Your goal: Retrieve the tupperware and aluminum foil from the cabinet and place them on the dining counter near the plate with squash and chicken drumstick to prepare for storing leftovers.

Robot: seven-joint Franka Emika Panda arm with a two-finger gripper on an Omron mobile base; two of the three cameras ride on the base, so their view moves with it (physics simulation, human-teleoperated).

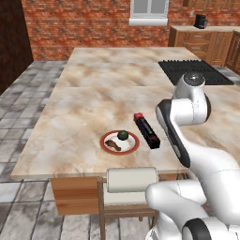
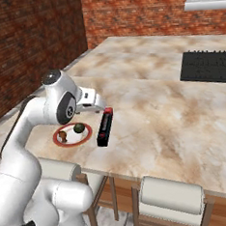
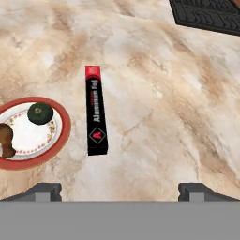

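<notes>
The aluminum foil box [image 3: 96, 111] lies flat on the beige marbled tabletop [image 1: 84, 98] of the dining island, just right of the red-rimmed plate [image 3: 63, 136], close beside it but apart, with a strip of stone showing between them. On the plate sit a dark green squash [image 3: 40, 113] and a brown chicken drumstick [image 3: 4, 138]. The black cooktop [image 1: 194, 71] is set into the far right of the tabletop, well apart from the box.

The gripper [image 3: 119, 190] hangs above the box with its jaws spread wide and nothing between them; the two dark fingertips [image 3: 44, 191] stand far apart at the near edge of the hand view.

The box looks like a light, stiff carton, long and slim, so it should lift easily but may pivot if taken near an end. Its smooth printed faces could slip under a weak pinch. The safest hold would be across its narrow width at mid-length, around the lettering.
</notes>
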